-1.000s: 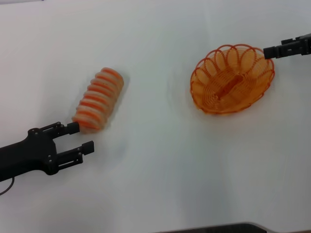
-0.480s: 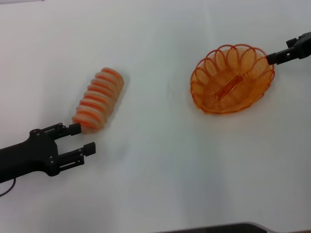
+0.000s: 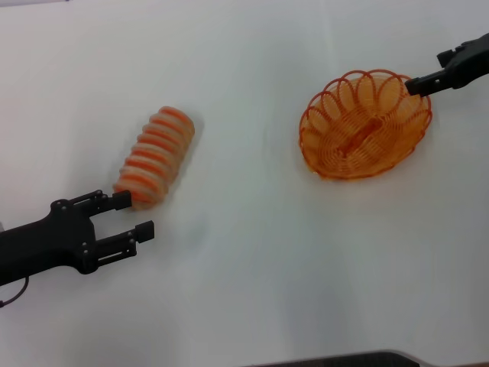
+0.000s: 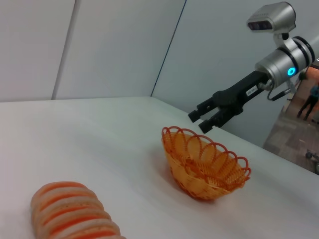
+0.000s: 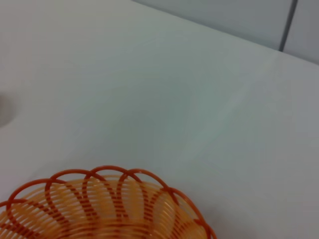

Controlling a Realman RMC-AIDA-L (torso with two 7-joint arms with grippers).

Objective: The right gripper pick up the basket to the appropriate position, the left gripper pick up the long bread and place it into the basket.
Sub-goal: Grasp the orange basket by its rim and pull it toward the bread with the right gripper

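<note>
across the plain white table [image 3: 252,252] the things lie well apart. on the robot's right sits the oval orange wire basket [image 3: 365,125] with its scalloped looped rim, upright on the surface and holding nothing. on the robot's left lies the elongated tan long bread [image 3: 155,157] with orange crosswise stripes, flat on the table, slanting away from the robot. the black two-fingered left gripper [image 3: 131,215] is low at the near end of the bread, its fingers spread and released; one fingertip sits right at the loaf's near end, the other is off to the side over bare table. the black two-fingered right gripper [image 4: 203,118] hovers at the basket's far right rim, raised above the loops, fingers spread wide and grasping nothing.
</note>
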